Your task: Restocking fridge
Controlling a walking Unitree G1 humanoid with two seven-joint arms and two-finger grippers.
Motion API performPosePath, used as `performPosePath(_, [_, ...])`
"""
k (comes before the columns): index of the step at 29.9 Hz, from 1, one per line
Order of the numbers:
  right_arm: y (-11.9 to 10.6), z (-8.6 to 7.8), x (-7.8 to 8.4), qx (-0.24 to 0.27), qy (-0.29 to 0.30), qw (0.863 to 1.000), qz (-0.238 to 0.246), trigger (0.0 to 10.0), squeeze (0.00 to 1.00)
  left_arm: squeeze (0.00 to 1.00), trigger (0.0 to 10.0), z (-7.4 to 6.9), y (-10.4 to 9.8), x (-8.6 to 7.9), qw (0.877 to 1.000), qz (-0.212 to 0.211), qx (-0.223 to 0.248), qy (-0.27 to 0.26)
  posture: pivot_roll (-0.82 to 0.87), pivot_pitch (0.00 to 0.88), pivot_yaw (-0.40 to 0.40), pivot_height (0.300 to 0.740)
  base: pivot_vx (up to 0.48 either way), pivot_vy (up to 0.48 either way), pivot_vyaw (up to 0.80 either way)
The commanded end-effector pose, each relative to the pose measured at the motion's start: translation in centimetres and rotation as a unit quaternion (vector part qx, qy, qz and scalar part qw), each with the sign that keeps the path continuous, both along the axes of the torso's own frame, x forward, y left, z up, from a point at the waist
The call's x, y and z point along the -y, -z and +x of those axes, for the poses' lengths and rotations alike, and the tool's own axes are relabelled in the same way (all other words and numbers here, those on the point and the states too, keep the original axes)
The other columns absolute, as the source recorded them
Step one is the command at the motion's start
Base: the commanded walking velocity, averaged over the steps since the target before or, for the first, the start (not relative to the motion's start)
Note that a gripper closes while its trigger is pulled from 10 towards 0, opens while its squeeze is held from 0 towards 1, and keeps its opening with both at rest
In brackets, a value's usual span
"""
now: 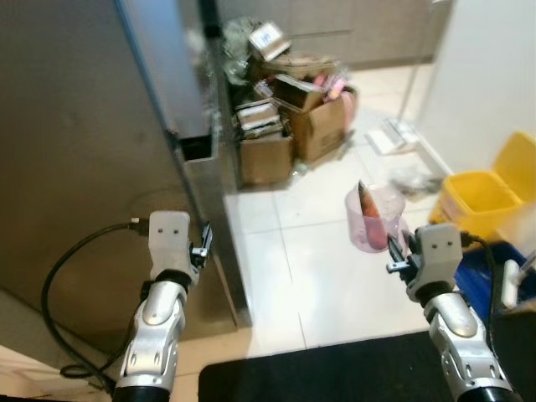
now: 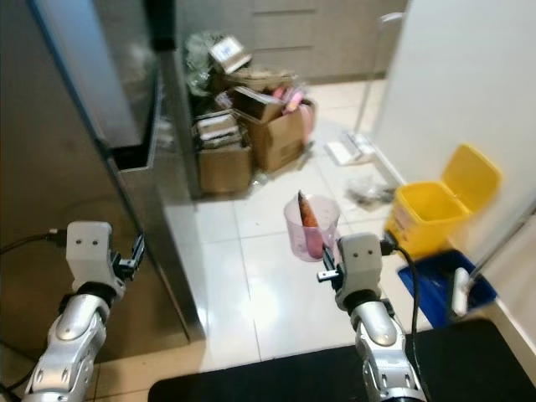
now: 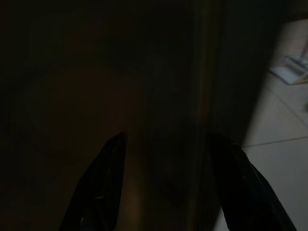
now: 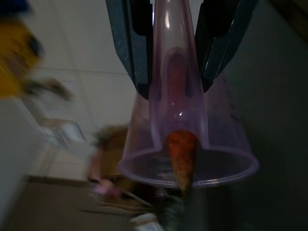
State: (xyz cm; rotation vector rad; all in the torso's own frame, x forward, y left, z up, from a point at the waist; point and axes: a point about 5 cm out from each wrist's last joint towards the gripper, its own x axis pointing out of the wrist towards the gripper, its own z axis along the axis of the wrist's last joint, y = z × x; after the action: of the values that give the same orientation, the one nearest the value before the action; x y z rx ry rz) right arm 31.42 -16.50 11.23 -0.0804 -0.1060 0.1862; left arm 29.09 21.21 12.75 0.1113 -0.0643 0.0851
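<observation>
While the right arm is raised: the right tool (image 4: 173, 72) grips a pink jug (image 1: 374, 219) by its handle, out over the floor on the right.
Jug: clear pink plastic, smooth and glossy, a round tapering cup with a moulded handle; the wrist view looks along the handle toward its open rim.
Jug contents: one carrot (image 4: 182, 154), orange with a rough matt skin and a pointed tip that stands above the rim.
Right tool: two long black fingers (image 4: 131, 48) closed narrowly on either side of the handle, touching it.
Left tool: its two black fingers (image 3: 103, 187) are spread wide apart with nothing between them, close to the front of the fridge (image 1: 75, 151) on the left.
Fridge: a tall flat door of brushed grey metal with a dull sheen, square edged, with a dark recess at its right edge.
Arms: silver jointed shells, with a black cable (image 1: 59, 293) looping from the left wrist.
Floor: large glossy pale tiles (image 1: 293, 268) with thin grout lines; a black mat (image 1: 335, 368) lies along the near edge.
Boxes: a heap of brown cardboard boxes (image 1: 289, 126) stands far along the floor beside the fridge, flaps open, stuffed with packets and paper.
Bin: a yellow plastic bin (image 1: 486, 197) with its lid tipped up sits on the right, by a white wall; a blue tray (image 2: 440, 285) lies on the floor just near of it.
</observation>
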Motion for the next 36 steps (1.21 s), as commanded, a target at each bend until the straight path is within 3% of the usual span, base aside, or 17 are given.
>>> performPosePath(1, [-0.1, -0.1, 1.2, 0.005, 0.017, 1.000, -0.004, 10.0, 0.00, 0.00, 10.0, -0.1, -0.3, 0.2, 1.000, 0.001, 0.004, 0.006, -0.06, 0.128, 0.005, 0.740, 0.000, 0.000, 0.00])
performPosePath(7, [-0.3, 0.0, 1.3, 0.008, 0.018, 1.000, -0.005, 10.0, 0.00, 0.00, 10.0, -0.8, -0.4, -0.6, 1.000, 0.009, 0.009, -0.009, -0.06, 0.130, 0.007, 0.740, 0.000, 0.000, 0.00])
performPosePath(10, [0.2, -0.3, 1.4, 0.005, 0.017, 1.000, -0.009, 10.0, 0.00, 0.00, 10.0, -2.8, 0.2, -1.6, 0.999, 0.026, -0.003, -0.020, -0.06, 0.133, 0.012, 0.740, 0.000, 0.000, 0.00])
performPosePath(18, [2.1, -1.3, 1.8, -0.017, 0.024, 0.999, -0.028, 10.0, 0.00, 0.00, 10.0, -4.5, 0.8, -1.2, 0.999, 0.026, -0.025, 0.000, -0.05, 0.135, 0.011, 0.740, 0.000, 0.000, 0.00])
performPosePath(23, [2.2, -1.1, 2.5, -0.019, 0.041, 0.998, -0.032, 10.0, 0.00, 0.00, 10.0, -4.7, 1.4, 0.2, 0.998, 0.029, -0.040, 0.028, -0.05, 0.130, 0.013, 0.740, 0.000, 0.000, 0.00])
performPosePath(25, [1.9, -0.8, 2.7, -0.015, 0.047, 0.998, -0.029, 10.0, 0.00, 0.00, 10.0, -4.7, 1.5, 1.4, 0.997, 0.036, -0.048, 0.054, -0.05, 0.129, 0.014, 0.740, 0.000, 0.000, 0.00])
performPosePath(28, [1.7, -0.6, 2.6, -0.011, 0.047, 0.998, -0.028, 10.0, 0.00, 0.00, 10.0, -4.8, 1.2, 3.2, 0.994, 0.056, -0.035, 0.087, -0.06, 0.124, 0.016, 0.740, 0.000, 0.000, 0.00])
performPosePath(31, [1.6, -0.6, 2.5, -0.009, 0.046, 0.999, -0.028, 10.0, 0.00, 0.00, 10.0, -4.9, 1.1, 3.8, 0.992, 0.069, -0.028, 0.099, -0.06, 0.123, 0.016, 0.740, 0.000, 0.000, 0.00])
performPosePath(32, [1.6, -0.5, 2.4, -0.008, 0.045, 0.999, -0.027, 10.0, 0.00, 0.00, 6.3, -5.0, 0.9, 4.6, 0.992, 0.053, -0.025, 0.109, -0.06, 0.121, 0.017, 0.740, 0.000, 0.000, 0.00])
performPosePath(34, [1.5, -0.5, 2.4, -0.007, 0.045, 0.999, -0.027, 10.0, 0.00, 0.00, 6.7, -5.1, 0.8, 5.1, 0.993, 0.044, -0.023, 0.110, -0.06, 0.118, 0.020, 0.740, 0.000, 0.000, 0.00])
performPosePath(35, [1.6, -0.4, 2.4, -0.007, 0.046, 0.999, -0.027, 10.0, 0.00, 0.00, 10.0, -5.1, 0.6, 5.3, 0.994, 0.029, -0.021, 0.106, -0.06, 0.116, 0.020, 0.740, 0.000, 0.000, 0.00])
performPosePath(36, [1.6, -0.4, 2.4, -0.007, 0.046, 0.999, -0.027, 10.0, 0.00, 0.00, 10.0, -5.1, 0.6, 5.3, 0.994, 0.029, -0.021, 0.106, -0.06, 0.116, 0.020, 0.740, 0.000, 0.000, 0.00])
